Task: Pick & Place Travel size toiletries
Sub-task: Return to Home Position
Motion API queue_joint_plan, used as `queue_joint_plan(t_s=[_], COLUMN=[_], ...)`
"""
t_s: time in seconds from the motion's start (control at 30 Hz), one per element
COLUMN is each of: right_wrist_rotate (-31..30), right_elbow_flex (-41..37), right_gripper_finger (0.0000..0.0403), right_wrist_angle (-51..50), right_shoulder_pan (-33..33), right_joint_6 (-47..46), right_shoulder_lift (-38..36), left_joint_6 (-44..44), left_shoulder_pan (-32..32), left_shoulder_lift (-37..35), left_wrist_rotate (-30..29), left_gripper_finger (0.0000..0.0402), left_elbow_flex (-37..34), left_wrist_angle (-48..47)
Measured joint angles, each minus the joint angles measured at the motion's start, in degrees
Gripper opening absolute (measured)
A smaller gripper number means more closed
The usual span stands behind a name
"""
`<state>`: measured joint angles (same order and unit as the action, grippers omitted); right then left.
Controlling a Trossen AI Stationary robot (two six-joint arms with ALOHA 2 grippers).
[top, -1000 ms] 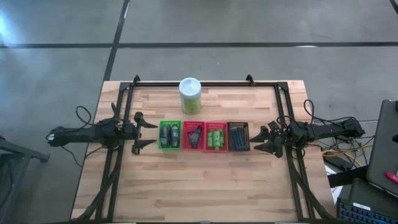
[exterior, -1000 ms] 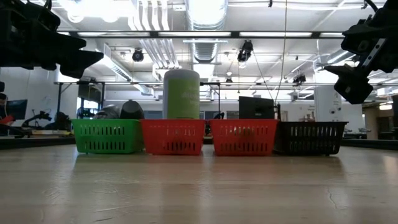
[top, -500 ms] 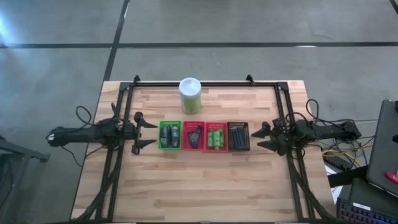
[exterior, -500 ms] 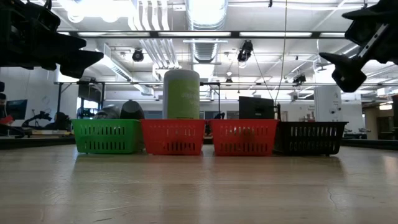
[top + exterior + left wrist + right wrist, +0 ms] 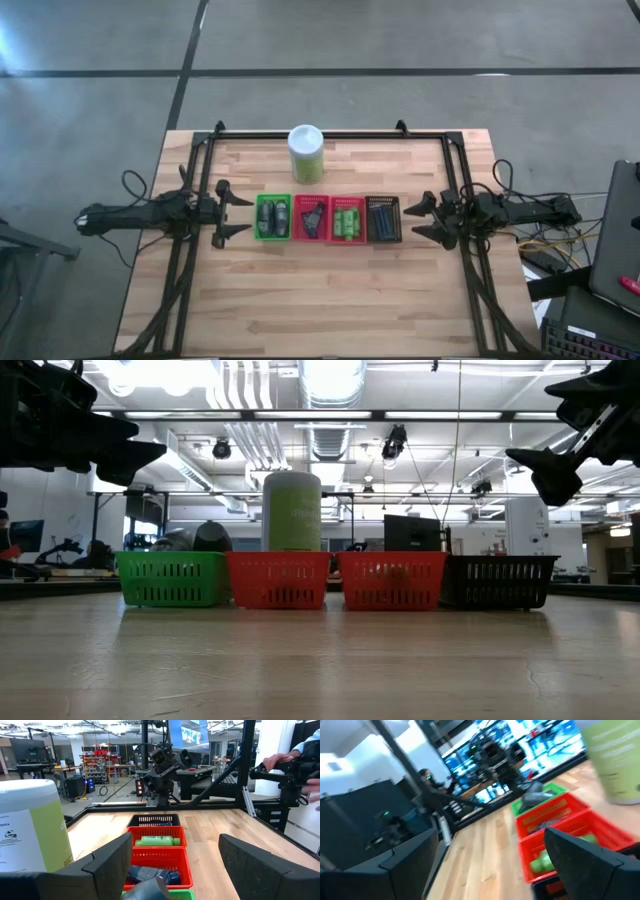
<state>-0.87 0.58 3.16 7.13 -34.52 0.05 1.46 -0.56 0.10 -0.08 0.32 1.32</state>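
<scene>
As they hang at the two sides of the table (image 5: 320, 300), the left gripper (image 5: 240, 215) and right gripper (image 5: 415, 220) each have fingers apart, holding nothing. Between them, grey bottles (image 5: 273, 217), green bottles (image 5: 347, 222) and razors (image 5: 383, 219) lie in baskets (image 5: 258, 218), long sides running front to back

Green-and-white canister (image 5: 306, 153) behind basket row (image 5: 390, 581), wooden table (image 5: 330, 300), perhaps a hand (image 5: 279, 760) beyond
</scene>
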Motion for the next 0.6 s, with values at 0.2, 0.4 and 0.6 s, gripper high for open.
queue_joint_plan(t_s=[0.2, 0.4, 0.6], right_wrist_rotate=[-3.7, -3.8, 0.8], right_elbow_flex=[0.0, -0.1, -0.1], right_gripper_finger=[0.0346, 0.0328, 0.0314], right_wrist_angle=[0.0, -0.5, -0.4], right_shoulder_pan=[-1.5, -5.3, -6.8], right_joint_6=[-2.7, -1.5, -15.7], right_shoulder_lift=[0.0, 0.0, 0.0], left_joint_6=[0.0, 0.0, 0.0], left_shoulder_pan=[0.0, 0.0, 0.0], left_shoulder_lift=[0.0, 0.0, 0.0], left_wrist_rotate=[0.0, 0.0, 0.0], left_gripper_finger=[0.0301, 0.0301, 0.0301], left_elbow_flex=[0.0, 0.0, 0.0], left_wrist_angle=[0.0, 0.0, 0.0])
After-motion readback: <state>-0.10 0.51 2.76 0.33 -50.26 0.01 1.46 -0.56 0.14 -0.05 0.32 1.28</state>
